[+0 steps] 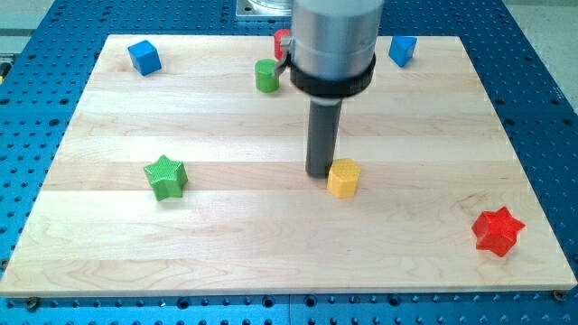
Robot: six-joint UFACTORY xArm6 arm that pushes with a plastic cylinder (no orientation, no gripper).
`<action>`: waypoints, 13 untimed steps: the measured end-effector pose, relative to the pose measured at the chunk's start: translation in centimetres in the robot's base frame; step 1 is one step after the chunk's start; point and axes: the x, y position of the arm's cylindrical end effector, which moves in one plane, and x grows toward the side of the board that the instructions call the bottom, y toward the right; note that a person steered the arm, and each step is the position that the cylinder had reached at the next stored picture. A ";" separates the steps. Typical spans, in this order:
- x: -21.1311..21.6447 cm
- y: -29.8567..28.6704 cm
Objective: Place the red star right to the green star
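Nearest the camera: bottom edge of the pale wooden tabletop (pixel 271 271), a light plank board resting on a blue perforated base (pixel 542 54).
Tabletop: largest item in view; it carries every block.
Arm: grey cylindrical housing (pixel 332 45) entering from the view's top, ending in a straight dark rod.
Gripper: none fitted, so no open or closed state applies; the rod alone does the pushing.
My tip (pixel 319 173): resting near the board's centre, touching or just beside the left side of the yellow hexagonal block (pixel 343 177).
Red star-shaped block (pixel 498 230): the task's thing, lying near the view's bottom-right corner of the tabletop, well apart from my tip.
Green star-shaped block (pixel 166 176): the reference, lying at the view's left, roughly level with my tip.
Governing relation: red star lies to the view's right and below my tip; green star lies to the view's left. The red star is already on the green star's right but far off and lower.
Judged requirement: my tip likely needs to get round to the red star's right side, then push leftward and slightly upward.
Green cylindrical block (pixel 266 76): at the view's top, left of the housing.
Blue blocks (pixel 144 56) (pixel 403 50): a cube near the top-left corner, a triangular one toward the top right.
Small red block (pixel 282 41): mostly hidden behind the housing; shape unclear.
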 end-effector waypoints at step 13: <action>7.3 -2.9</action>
